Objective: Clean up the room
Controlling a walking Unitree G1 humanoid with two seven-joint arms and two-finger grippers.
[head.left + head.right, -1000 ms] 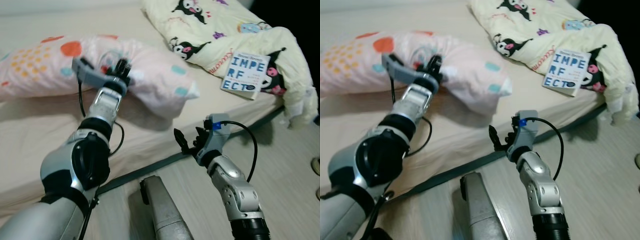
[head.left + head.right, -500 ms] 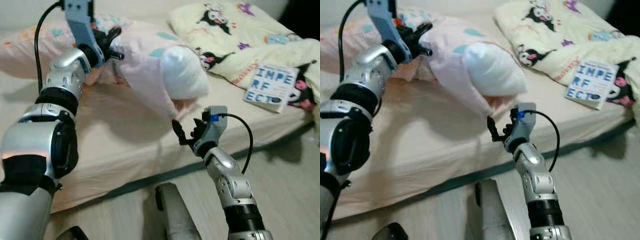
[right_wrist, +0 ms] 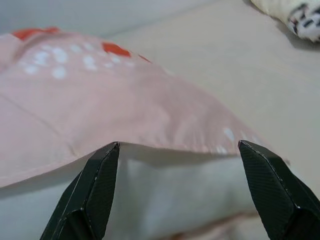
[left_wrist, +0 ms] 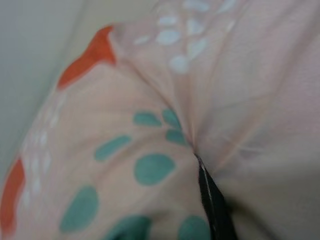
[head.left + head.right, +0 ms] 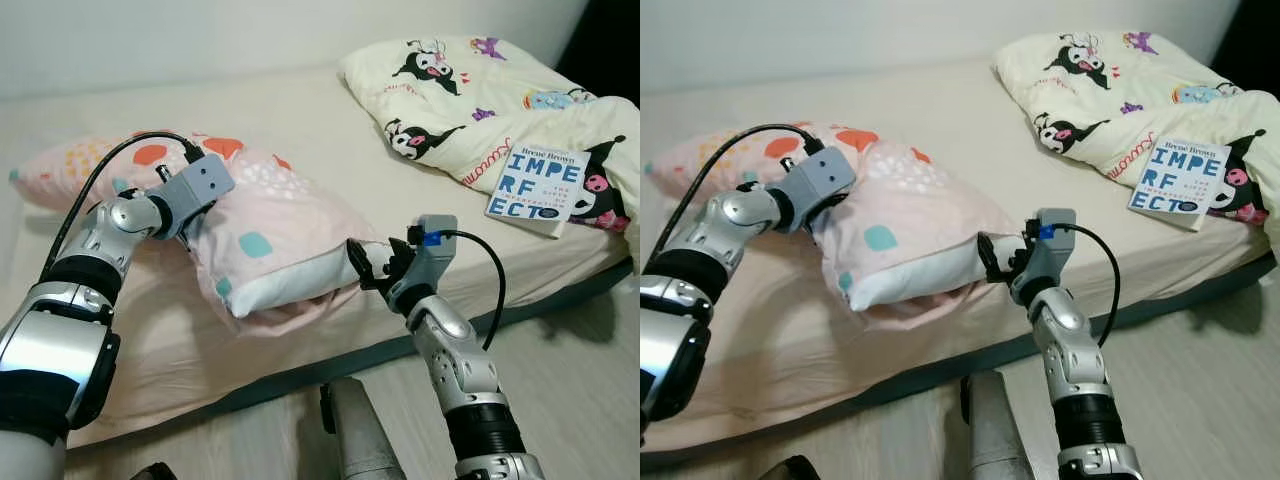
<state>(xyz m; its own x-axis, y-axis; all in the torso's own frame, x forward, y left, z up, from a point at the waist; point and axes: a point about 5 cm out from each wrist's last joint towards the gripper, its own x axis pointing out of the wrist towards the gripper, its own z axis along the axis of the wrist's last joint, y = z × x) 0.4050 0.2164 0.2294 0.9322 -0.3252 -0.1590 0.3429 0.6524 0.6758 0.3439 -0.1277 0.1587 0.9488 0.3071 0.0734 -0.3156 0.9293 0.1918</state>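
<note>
A pink pillow (image 5: 270, 235) with coloured dots lies on the bed, its white inner end (image 5: 300, 285) facing the bed's front edge. My left gripper (image 5: 193, 226) is pressed into the pillow's left side and shut on a fold of its fabric. In the left wrist view one black finger (image 4: 212, 200) pokes out of the bunched cloth (image 4: 150, 125). My right gripper (image 5: 365, 268) stands open at the pillow's white end. In the right wrist view its fingers (image 3: 92, 192) are spread wide on either side of that end (image 3: 175, 185).
A book titled IMPERFECT (image 5: 537, 186) lies on the bed at the right, against a crumpled yellow comforter (image 5: 470, 90) with cartoon figures. The beige mattress (image 5: 300, 110) runs back to the wall. Pale wood floor (image 5: 590, 340) lies in front, with a grey part of my body (image 5: 360, 445) below.
My left gripper has shifted the pillow across the bed. The right gripper now sits against the pillow's white end. The camera has shifted too.
</note>
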